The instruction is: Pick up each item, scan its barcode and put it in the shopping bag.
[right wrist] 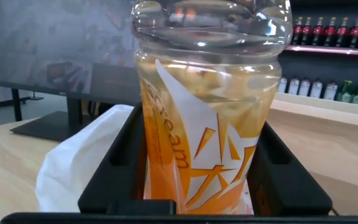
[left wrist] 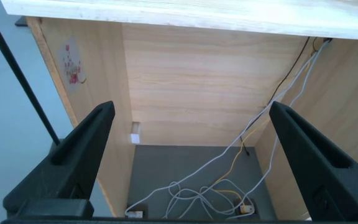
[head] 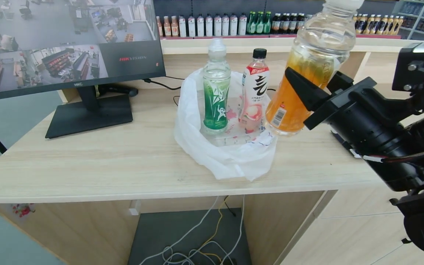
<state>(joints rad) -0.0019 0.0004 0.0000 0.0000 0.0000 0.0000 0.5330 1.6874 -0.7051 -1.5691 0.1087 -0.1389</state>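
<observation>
Fingers (left wrist: pixel 82 152) on the left gripper (left wrist: pixel 188 134) are spread wide with nothing between them, down under the desk (head: pixel 87 162). Up top, a green bottle (head: pixel 216 99) and a pink bottle (head: pixel 254 95) stand in the shopping bag (head: pixel 226 158). The right gripper (head: pixel 304 94) is clamped on a tilted orange bottle (head: pixel 309 70) at the bag's right edge.

- Drink bottles, 3 total: 1 orange drink bottle (head: pixel 293 106) clamped between the right gripper (head: pixel 313 86) fingers. 1 green-label bottle (head: pixel 216 99) and 1 pink-label bottle (head: pixel 255 95) stand just beside that gripper.
- Shopping bag (head: pixel 226 162): 1, white plastic, below and beside the right gripper; holds 2 of the 3 bottles.
- Monitor (head: pixel 64 44): 1, well apart from the right gripper.
- Grippers: 2, counting the left gripper (left wrist: pixel 191 155).
- Shelf bottles (head: pixel 217 25): 1 row far beyond the right gripper, too small for a sure count.
</observation>
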